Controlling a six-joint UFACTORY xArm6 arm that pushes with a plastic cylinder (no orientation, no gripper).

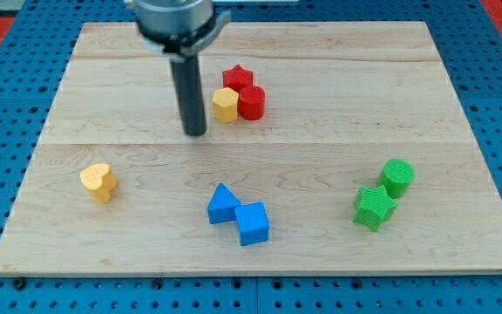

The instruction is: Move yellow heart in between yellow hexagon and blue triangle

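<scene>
Camera view: my tip (pixel 196 133), end effector visible, left of yellow hexagon (pixel 225 105).

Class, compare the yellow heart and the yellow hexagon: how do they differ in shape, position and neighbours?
The yellow heart is lobed and orange-tinged; the yellow hexagon is flat-sided and paler. The heart stands alone at the view's left; the hexagon sits nearer the view's top, against the red cylinder. My tip is close to the hexagon, far from the heart. Both are small yellow blocks.

Yellow blocks (pixel 99 181): two. Red blocks (pixel 237 78): two. Blue blocks (pixel 223 205): two. Green blocks (pixel 397 177): two.
</scene>
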